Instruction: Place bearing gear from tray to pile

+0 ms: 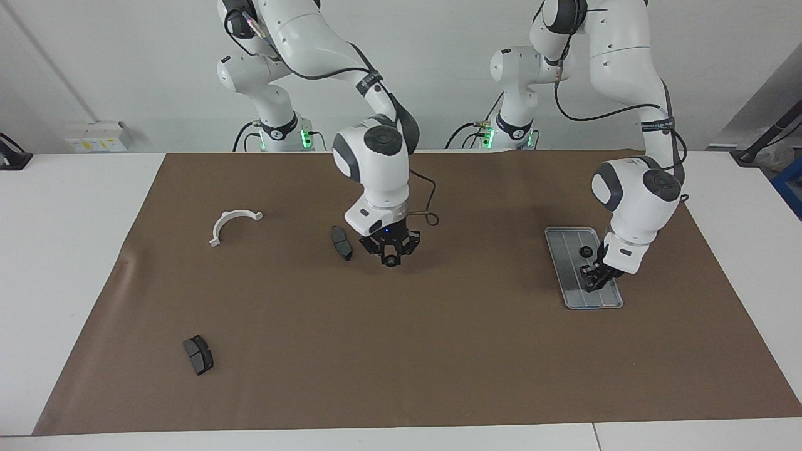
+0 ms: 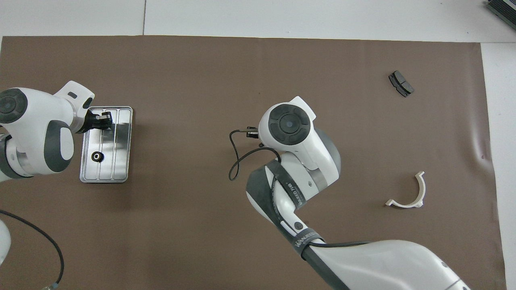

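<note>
The silver tray lies toward the left arm's end of the table. One black bearing gear sits on it at the end nearer the robots. My left gripper is low over the tray's other end. My right gripper hangs well above the mat beside a dark brake pad, shut on a second small black bearing gear. In the overhead view the right arm's hand hides this gripper, the gear and that pad.
The pile's parts lie scattered toward the right arm's end: a white half-ring bracket and a second brake pad farther from the robots. A brown mat covers the table.
</note>
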